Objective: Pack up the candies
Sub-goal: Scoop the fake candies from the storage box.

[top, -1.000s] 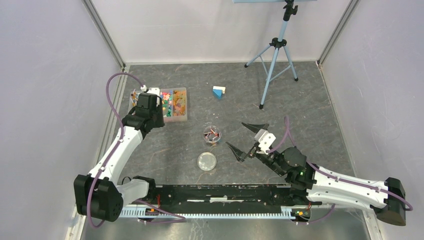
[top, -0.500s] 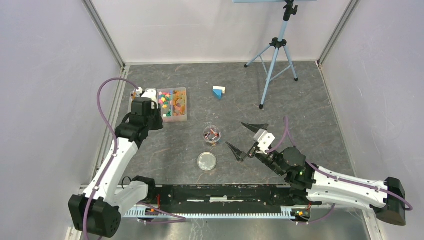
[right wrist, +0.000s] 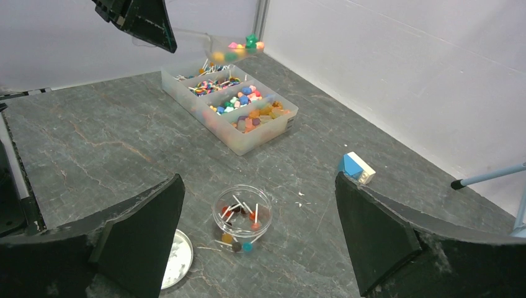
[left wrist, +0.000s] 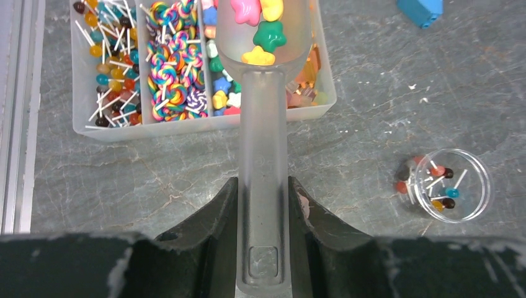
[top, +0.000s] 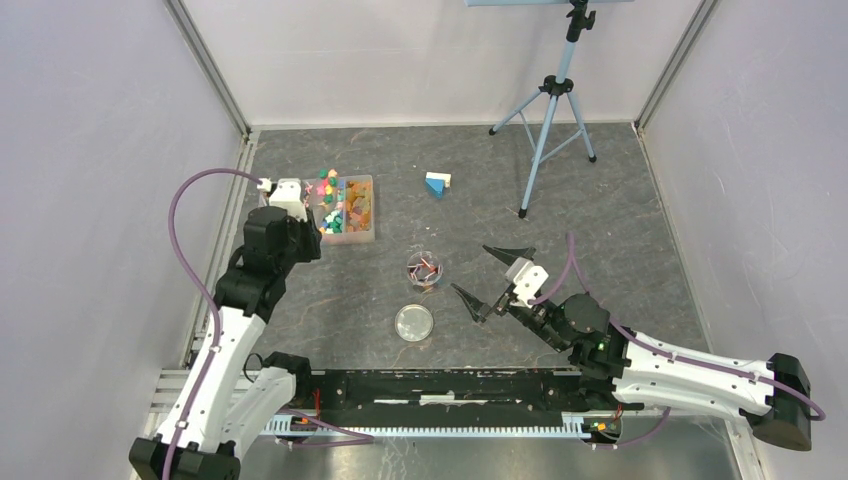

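- The left hand (left wrist: 263,195) was clamped narrowly on the handle of a translucent plastic scoop (left wrist: 263,143). The scoop's bowl hung over a clear divided plastic tray (left wrist: 186,126) at the far-left corner of the surface.
- The candies (left wrist: 260,28) in the scoop were pink, yellow and green stars heaped near its rim. Many more lay sorted in the tray's compartments, beside lollipops and orange sweets.
- The right hand (top: 470,268) stood wide and held nothing. It was just right of a small round clear cup (top: 426,268) near the middle of the surface, which held a few lollipops.
- By my judgement, the heap sat high enough that any roll or jerk of the wrist on the way to the cup could shed stars onto the surface.
- The scoop's bowl looked no narrower than the cup's mouth, so a fast pour might overshoot. The sticks standing in the cup could also deflect candies.
- The cup looked light and nothing braced it, so a touch from the scoop might slide or tip it.
- The surface (top: 600,200) was dark grey and stone-patterned. A round clear lid (top: 414,322) lay toward its near edge and a blue-and-white block (top: 437,183) toward its far edge. A light-blue tripod (top: 548,110) stood near its far-right corner, and pale walls (top: 100,150) enclosed it.
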`<control>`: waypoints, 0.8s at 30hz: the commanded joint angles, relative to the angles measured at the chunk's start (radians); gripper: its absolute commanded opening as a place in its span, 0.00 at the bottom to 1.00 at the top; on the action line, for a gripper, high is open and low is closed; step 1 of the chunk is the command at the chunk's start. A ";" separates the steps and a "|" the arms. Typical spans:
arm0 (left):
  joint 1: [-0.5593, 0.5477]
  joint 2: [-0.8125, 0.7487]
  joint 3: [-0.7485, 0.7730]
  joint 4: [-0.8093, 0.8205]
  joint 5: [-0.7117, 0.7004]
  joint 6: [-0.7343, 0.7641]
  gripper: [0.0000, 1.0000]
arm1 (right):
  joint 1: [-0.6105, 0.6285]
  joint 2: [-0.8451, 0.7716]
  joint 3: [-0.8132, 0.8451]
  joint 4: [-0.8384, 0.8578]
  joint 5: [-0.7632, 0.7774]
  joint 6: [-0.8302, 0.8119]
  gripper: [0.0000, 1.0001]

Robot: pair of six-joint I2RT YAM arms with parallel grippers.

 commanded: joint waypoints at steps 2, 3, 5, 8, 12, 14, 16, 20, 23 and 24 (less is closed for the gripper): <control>0.004 -0.102 -0.007 0.123 0.063 0.084 0.02 | 0.002 0.004 0.029 0.035 0.025 0.010 0.98; 0.004 -0.120 -0.009 0.130 0.066 0.086 0.02 | 0.001 0.005 0.027 0.035 0.030 0.010 0.98; 0.004 -0.141 0.000 0.131 0.072 0.089 0.02 | 0.002 0.009 0.029 0.034 0.042 0.004 0.98; 0.005 -0.145 0.026 0.110 0.142 0.105 0.02 | 0.002 0.011 0.039 0.015 0.057 -0.015 0.98; 0.004 -0.182 0.025 0.122 0.242 0.115 0.02 | 0.001 0.002 0.052 0.001 0.090 -0.030 0.98; 0.004 -0.201 0.019 0.132 0.263 0.115 0.02 | 0.001 -0.004 0.053 0.004 0.092 -0.031 0.98; 0.004 -0.215 0.019 0.138 0.280 0.115 0.02 | 0.002 -0.005 0.059 -0.001 0.091 -0.033 0.98; 0.004 -0.233 0.015 0.153 0.290 0.145 0.02 | 0.002 0.001 0.067 -0.012 0.102 -0.035 0.98; 0.004 -0.254 -0.002 0.182 0.290 0.149 0.02 | 0.002 0.006 0.068 -0.009 0.108 -0.033 0.98; 0.003 -0.256 -0.003 0.186 0.292 0.147 0.02 | 0.002 0.007 0.069 -0.008 0.107 -0.030 0.98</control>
